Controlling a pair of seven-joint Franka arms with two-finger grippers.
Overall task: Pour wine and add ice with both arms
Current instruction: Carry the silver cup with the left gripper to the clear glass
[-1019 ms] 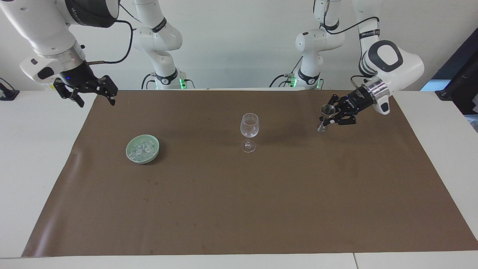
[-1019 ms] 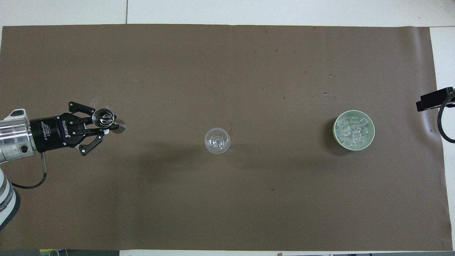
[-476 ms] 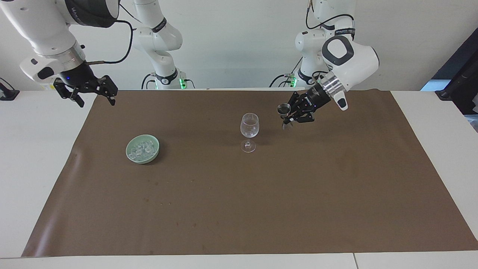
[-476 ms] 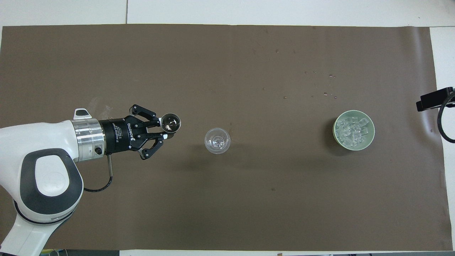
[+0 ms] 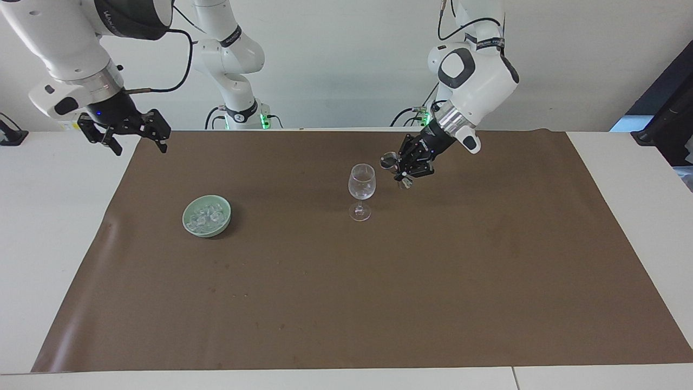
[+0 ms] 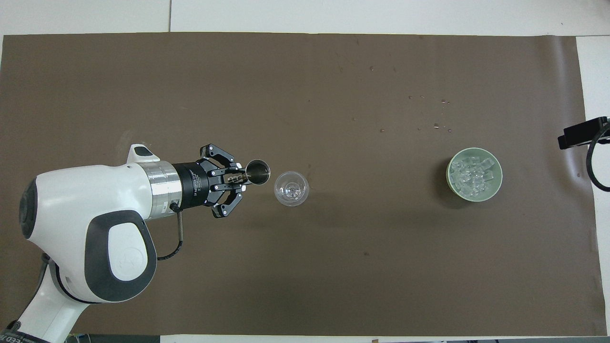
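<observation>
A clear stemmed wine glass stands upright in the middle of the brown mat. My left gripper is shut on the waist of a small metal jigger. It holds the jigger in the air just beside the glass's rim, toward the left arm's end and a little apart. The jigger's inside looks dark, and no wine shows. The ice is heaped in a pale green bowl toward the right arm's end. My right gripper waits open and raised over the mat's edge.
The brown mat covers most of the white table. A few small droplets lie on the mat, farther from the robots than the bowl.
My left arm has carried the jigger from the left arm's end of the mat to just beside the glass. The right arm, the glass and the bowl have stayed put.
</observation>
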